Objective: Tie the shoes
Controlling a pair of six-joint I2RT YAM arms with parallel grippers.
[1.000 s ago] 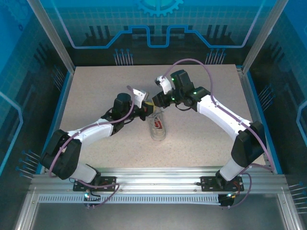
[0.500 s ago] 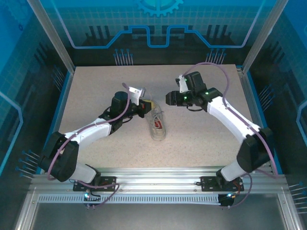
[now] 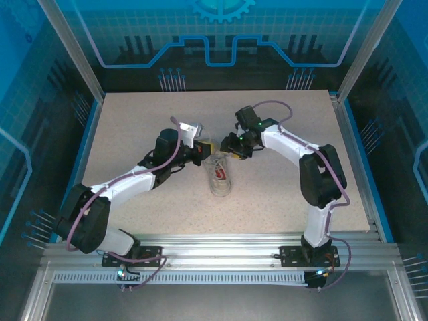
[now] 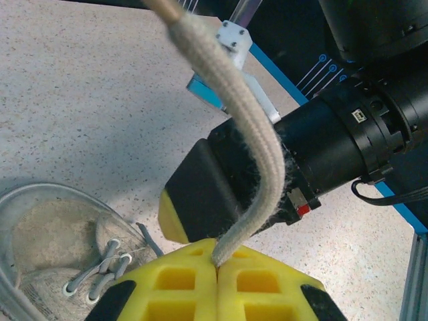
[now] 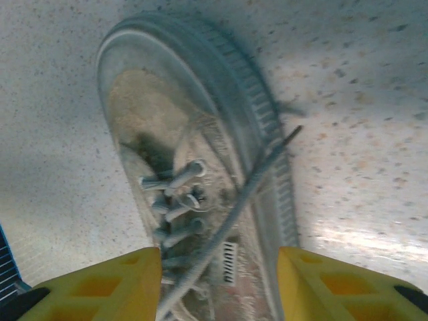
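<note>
Left claw point(image 4: 216, 266) seemingly tight on lace point(image 4: 264, 154)

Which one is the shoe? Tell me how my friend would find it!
Start at the speckled beige table. Near its middle, between the tips of the left arm and the right arm, lies the sneaker. It is small and whitish-grey with thin white laces and red inside, nothing like the black-and-white arms.

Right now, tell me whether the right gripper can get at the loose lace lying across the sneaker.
Probably yes: the right gripper hangs open over the sneaker, the loose lace runs between its fingers, and nothing lies between them.
</note>
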